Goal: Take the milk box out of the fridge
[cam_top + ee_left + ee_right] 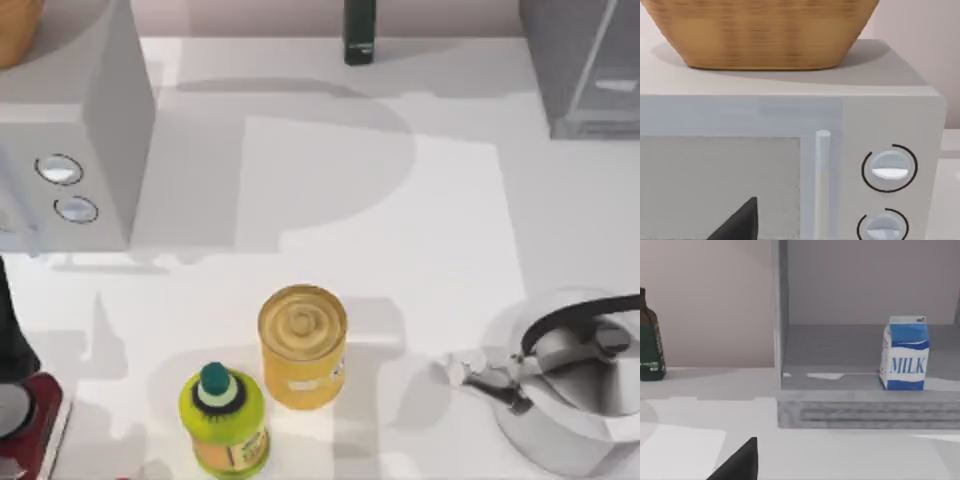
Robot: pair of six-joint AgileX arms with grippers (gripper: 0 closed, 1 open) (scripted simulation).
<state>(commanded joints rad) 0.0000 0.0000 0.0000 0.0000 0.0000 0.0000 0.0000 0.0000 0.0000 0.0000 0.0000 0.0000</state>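
Milk box [905, 353] upright (inside fridge [860, 407]).

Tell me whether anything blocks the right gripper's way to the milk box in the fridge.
Nothing visible does. In the right wrist view the milk box stands upright on the fridge floor, its front open, with bare white table leading up to it.

A dark finger [740, 222] of the left gripper projects into the lower left of the left wrist frame. A dark finger [740, 462] of the right gripper occupies the same lower-left position in the right wrist frame.
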